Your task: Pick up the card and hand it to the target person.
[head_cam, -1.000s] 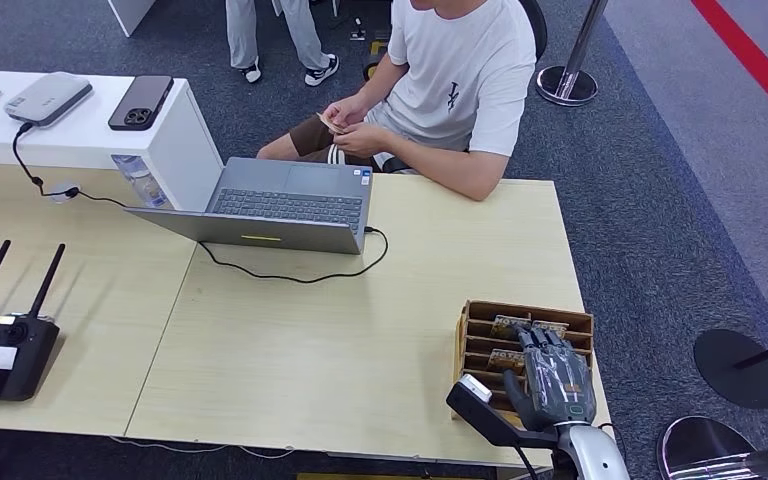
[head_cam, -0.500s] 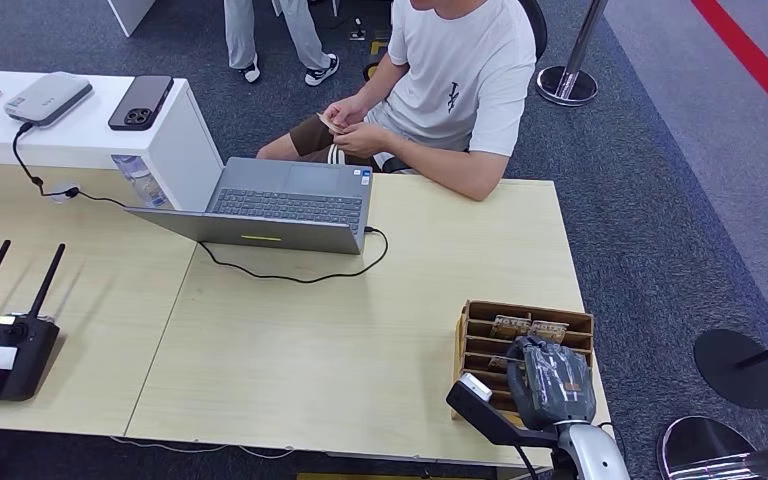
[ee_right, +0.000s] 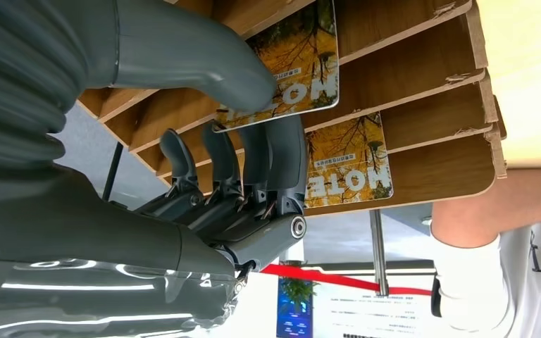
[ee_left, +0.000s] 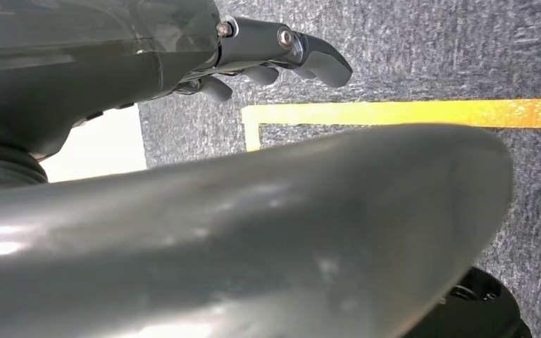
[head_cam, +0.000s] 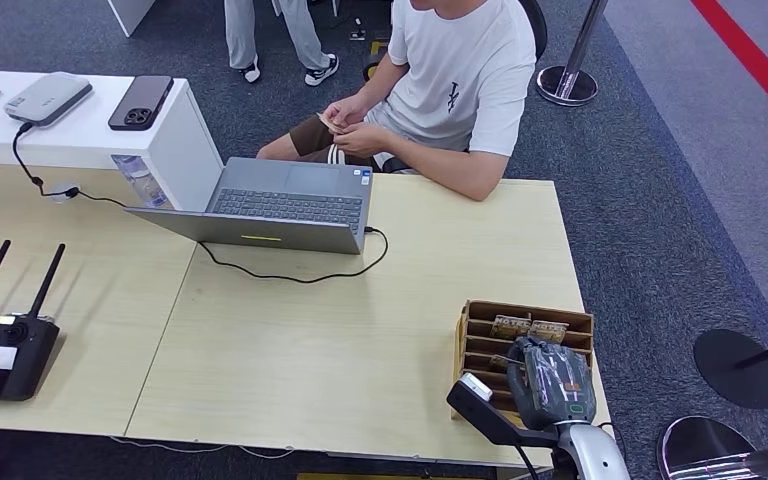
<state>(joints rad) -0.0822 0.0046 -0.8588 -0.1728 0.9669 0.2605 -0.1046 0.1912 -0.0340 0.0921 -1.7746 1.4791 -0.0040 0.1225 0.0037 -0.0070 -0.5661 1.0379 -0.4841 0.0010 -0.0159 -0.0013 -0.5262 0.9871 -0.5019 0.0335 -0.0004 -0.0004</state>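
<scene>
A wooden card rack (head_cam: 480,330) stands at the table's near right corner, with yellow-printed cards (head_cam: 527,327) in its slots. My right hand (head_cam: 550,383) lies over the rack with its fingers curled down into it. In the right wrist view the thumb (ee_right: 204,63) presses on the face of one card (ee_right: 303,67), and the fingers (ee_right: 253,162) sit behind that card, pinching it. A second card (ee_right: 349,165) rests in the neighbouring slot. The target person (head_cam: 455,75) sits across the table, hands together over the lap. My left hand (ee_left: 268,56) hangs above the floor, holding nothing.
An open laptop (head_cam: 280,205) with a black cable (head_cam: 300,275) sits mid-table in front of the person. A black remote controller lies at the near left. A phone (head_cam: 140,102) lies on the white counter. Stanchion bases (head_cam: 738,367) stand on the carpet to the right.
My right hand's fingers, stretched over the rack a second ago, have curled down and closed on a card. The person and the table things have not moved.
</scene>
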